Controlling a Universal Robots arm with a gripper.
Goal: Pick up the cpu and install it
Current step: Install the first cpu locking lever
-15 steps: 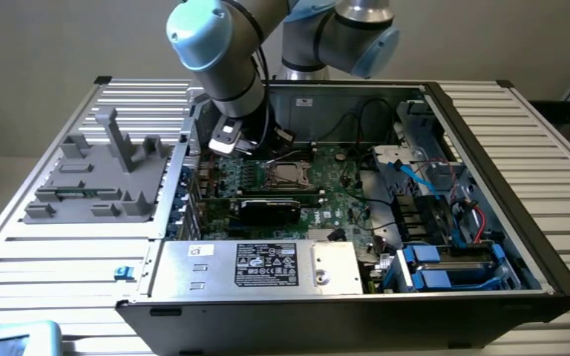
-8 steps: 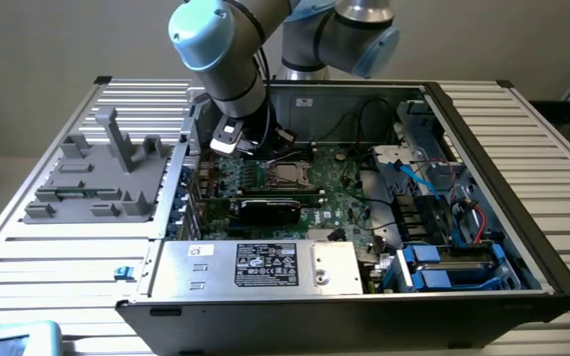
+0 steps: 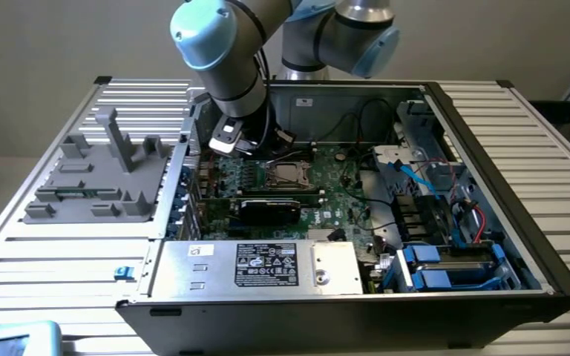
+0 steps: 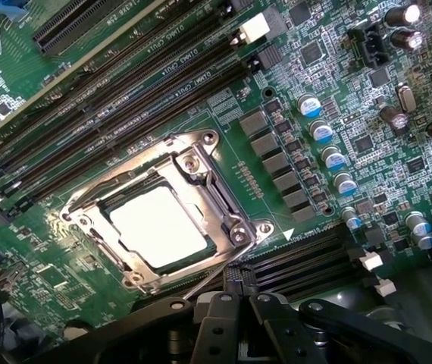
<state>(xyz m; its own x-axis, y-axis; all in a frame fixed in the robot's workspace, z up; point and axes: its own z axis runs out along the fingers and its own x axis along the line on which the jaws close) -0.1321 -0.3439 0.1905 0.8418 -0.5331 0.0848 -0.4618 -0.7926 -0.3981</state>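
The cpu [image 4: 158,226] lies flat in its socket on the motherboard [image 4: 42,68], silver top up, with the metal retention frame [image 4: 201,163] lying around its edges. Long black memory slots [image 4: 125,83] run along one side and a row of capacitors [image 4: 330,152] along another. My gripper [image 4: 240,294] hangs just beside the socket, fingers pressed together and holding nothing. Nearby in the case sit the black graphics card [image 3: 270,208] and the silver power supply [image 3: 265,267].
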